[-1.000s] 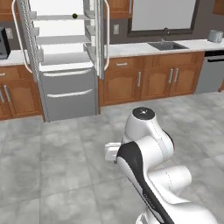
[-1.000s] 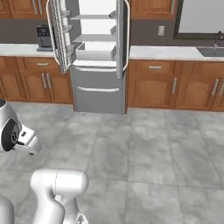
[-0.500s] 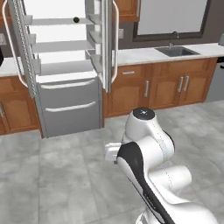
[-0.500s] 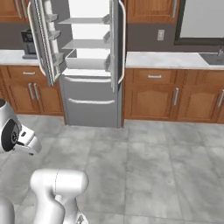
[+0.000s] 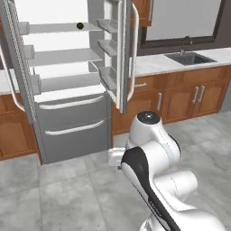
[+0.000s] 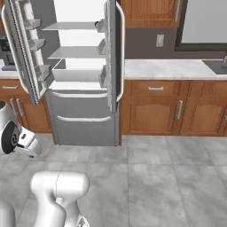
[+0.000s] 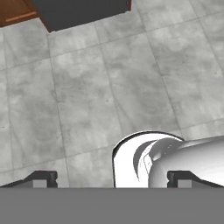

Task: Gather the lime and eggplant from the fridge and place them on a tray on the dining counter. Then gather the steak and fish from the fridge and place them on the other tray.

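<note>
The fridge (image 5: 72,122) stands straight ahead with both upper doors swung wide, showing white shelves above two grey drawers (image 6: 84,111). On its top shelf lies one small dark round lump (image 5: 80,25); it is too small to tell whether it is the lime or the eggplant. My gripper (image 7: 113,179) is folded low beside the arm, well short of the fridge, and points down at the grey floor tiles. Its fingertips (image 7: 43,177) stand far apart, open, with nothing held. The hand shows as a white block at the arm's side (image 5: 115,156).
Wooden floor cabinets under a pale counter (image 6: 168,68) run to the right of the fridge, with a sink (image 5: 188,57) under a window. The open right door (image 5: 122,54) juts into the room. A dark appliance (image 6: 5,51) sits left of the fridge. Grey tiled floor (image 6: 155,177) lies between me and the fridge.
The whole picture has shifted: the base has driven closer to the fridge, which now looms larger. The arm keeps its folded pose and the gripper stays open.
</note>
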